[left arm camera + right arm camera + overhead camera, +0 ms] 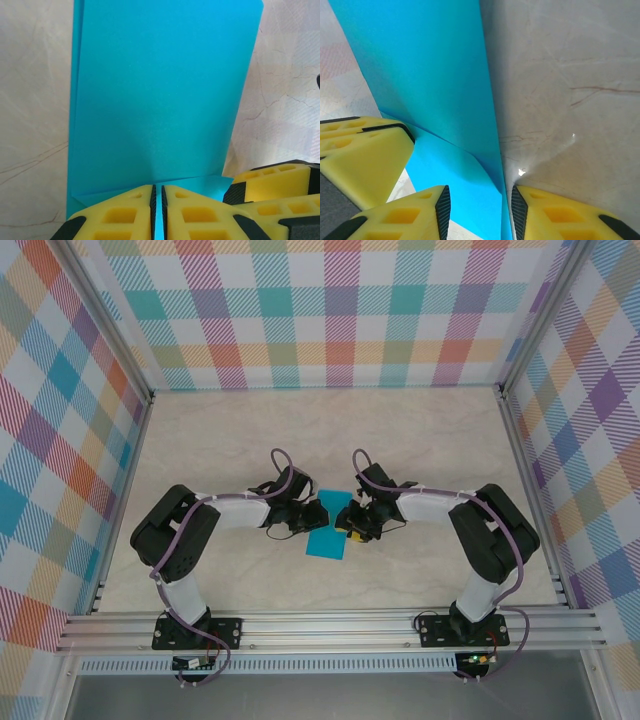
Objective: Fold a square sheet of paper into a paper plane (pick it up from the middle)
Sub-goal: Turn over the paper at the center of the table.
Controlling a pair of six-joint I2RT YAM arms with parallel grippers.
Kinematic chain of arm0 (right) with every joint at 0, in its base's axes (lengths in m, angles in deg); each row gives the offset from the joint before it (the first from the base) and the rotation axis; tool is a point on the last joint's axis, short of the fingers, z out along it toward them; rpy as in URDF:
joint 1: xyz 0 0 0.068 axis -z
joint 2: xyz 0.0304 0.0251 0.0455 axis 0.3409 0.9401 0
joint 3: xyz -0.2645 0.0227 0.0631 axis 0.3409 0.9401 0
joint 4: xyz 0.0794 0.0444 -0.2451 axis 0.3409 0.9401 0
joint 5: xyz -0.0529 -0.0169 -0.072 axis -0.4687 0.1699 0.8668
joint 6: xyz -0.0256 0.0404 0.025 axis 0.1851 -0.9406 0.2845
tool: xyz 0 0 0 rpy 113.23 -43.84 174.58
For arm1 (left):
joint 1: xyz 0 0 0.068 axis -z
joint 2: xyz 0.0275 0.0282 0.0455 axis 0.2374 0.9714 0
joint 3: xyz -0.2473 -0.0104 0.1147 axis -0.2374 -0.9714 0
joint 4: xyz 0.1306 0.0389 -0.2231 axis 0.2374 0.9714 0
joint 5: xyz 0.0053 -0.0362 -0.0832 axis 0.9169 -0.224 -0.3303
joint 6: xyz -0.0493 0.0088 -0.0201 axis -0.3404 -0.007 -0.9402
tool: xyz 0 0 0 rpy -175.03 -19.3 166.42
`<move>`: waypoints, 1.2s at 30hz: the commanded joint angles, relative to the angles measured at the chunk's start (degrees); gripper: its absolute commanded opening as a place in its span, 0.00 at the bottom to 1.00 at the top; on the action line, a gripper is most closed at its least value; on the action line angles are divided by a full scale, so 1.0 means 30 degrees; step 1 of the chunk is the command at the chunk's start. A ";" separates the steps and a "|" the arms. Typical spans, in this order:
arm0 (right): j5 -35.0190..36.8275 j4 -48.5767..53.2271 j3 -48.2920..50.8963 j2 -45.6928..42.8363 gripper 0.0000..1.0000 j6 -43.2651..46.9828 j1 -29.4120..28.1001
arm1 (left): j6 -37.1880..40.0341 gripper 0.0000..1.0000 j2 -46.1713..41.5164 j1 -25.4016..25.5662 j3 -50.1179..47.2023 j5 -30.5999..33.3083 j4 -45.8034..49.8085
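Thin teal-blue paper sheet (328, 530), folded double, sits mid-table over the pale marbled tabletop (420, 440) between both arms; left gripper (157, 200) closing over one side, likely to pin it steady, while right gripper (480, 205) jaws stand apart around the opposite folded edge, probably readying a crease.

Teal-blue sheet of paper (327, 542), folded double, creased, at mid-table.
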 commanded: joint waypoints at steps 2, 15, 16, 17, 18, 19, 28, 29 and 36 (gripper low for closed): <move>-0.0572 -0.1807 0.0596 0.0123 0.36 0.0019 -0.0119 | 0.0434 0.14 -0.0006 0.0151 0.0099 0.0542 0.0649; -0.0559 -0.1589 0.0779 -0.0408 0.36 0.0008 -0.0090 | 0.0630 0.11 -0.0072 0.0148 0.0136 0.0962 0.1057; -0.0654 -0.1582 0.0722 -0.0444 0.35 0.0043 -0.0089 | 0.0617 0.11 -0.0084 0.0135 0.0159 0.1142 0.1200; -0.0720 -0.1549 0.0699 -0.0550 0.35 0.0109 -0.0089 | 0.0643 0.11 -0.0060 0.0149 0.0148 0.1254 0.1227; -0.0668 -0.1465 0.0697 -0.0668 0.35 0.0108 -0.0089 | 0.0671 0.11 -0.0062 0.0150 0.0151 0.1246 0.1229; -0.0527 -0.1272 0.0666 -0.0781 0.36 0.0152 -0.0089 | 0.0692 0.11 -0.0024 0.0150 0.0179 0.1190 0.1213; -0.0769 -0.1420 0.0509 -0.0461 0.36 0.0311 -0.0060 | 0.0740 0.11 0.0117 0.0150 0.0289 0.1249 0.1258; -0.0888 -0.1588 0.0534 -0.0467 0.36 0.0341 -0.0067 | 0.0739 0.11 0.0119 0.0150 0.0312 0.1245 0.1254; -0.1183 -0.1858 0.0913 -0.0622 0.39 0.0893 0.0222 | 0.0588 0.11 0.0103 0.0149 0.0174 0.0954 0.0763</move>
